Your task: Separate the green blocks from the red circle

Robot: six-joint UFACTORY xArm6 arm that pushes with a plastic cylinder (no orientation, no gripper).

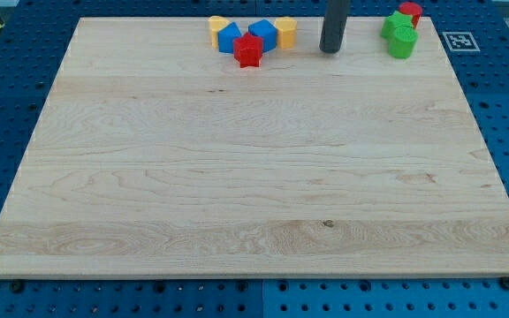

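Note:
Two green blocks sit at the view's top right: one (395,24) touches the red circle (410,12) behind it, the other (403,41) lies just below the first and touches it. The first is a star, the other a cylinder. My tip (330,50) rests on the board to the left of this group, about 60 pixels from the nearest green block, touching nothing.
A cluster lies at the top centre-left: a yellow block (217,26), a blue block (230,37), a red star (248,51), a blue block (262,34) and a yellow block (285,31). The wooden board (254,177) lies on a blue perforated table with a marker tag (459,41).

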